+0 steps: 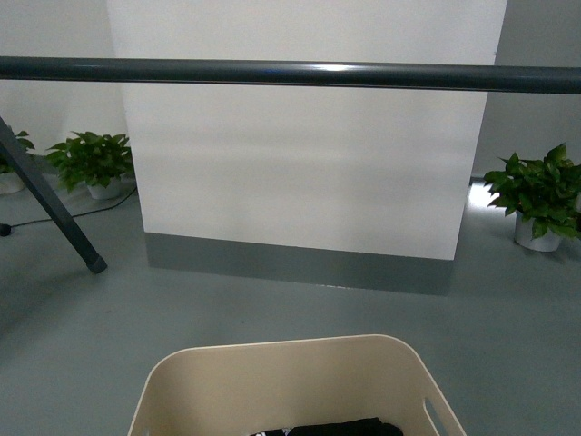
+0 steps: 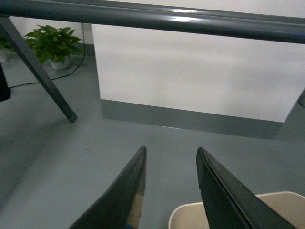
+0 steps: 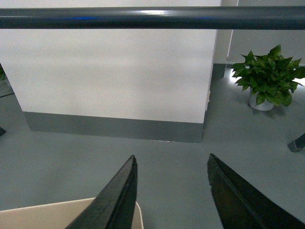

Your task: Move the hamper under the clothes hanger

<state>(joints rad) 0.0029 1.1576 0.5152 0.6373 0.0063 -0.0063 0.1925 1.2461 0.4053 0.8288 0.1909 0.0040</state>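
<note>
Looking down the front view, I have the hamper (image 1: 290, 381) at the near edge of the floor, right in front of the robot, its far wall and rounded corners showing and a slot handle cut into its right short side. Dark clothing (image 1: 331, 427) lies in the bottom of it; I can only see a strip of black fabric, so I cannot say how full it is. The bar of the clothes hanger (image 1: 290, 73) runs across the top of the view, farther out than the hamper's far rim as I read it, with one angled leg (image 1: 50, 209) planted on the floor to the left.

I judge the step in hand to be the approach to the hamper's sides, with the push toward the rack not yet done. The left gripper (image 2: 169, 191) hangs with its fingers spread and nothing between them; the hamper's left corner sits just beside the inner finger. The right gripper (image 3: 171, 195) is likewise spread wide and empty, with the hamper's right corner under its inner finger. Neither one looks to be touching the rim, though the wrist views cut off too soon to be sure.

Next I would need both arms to take the short sides, at the rim or the slot handles, then slide the bin straight ahead until it sits below the bar, keeping clear of the leg.

Beyond the rack stands a white wall (image 1: 300, 154) with a grey skirting, and potted plants (image 1: 545, 195) sit at either side.
</note>
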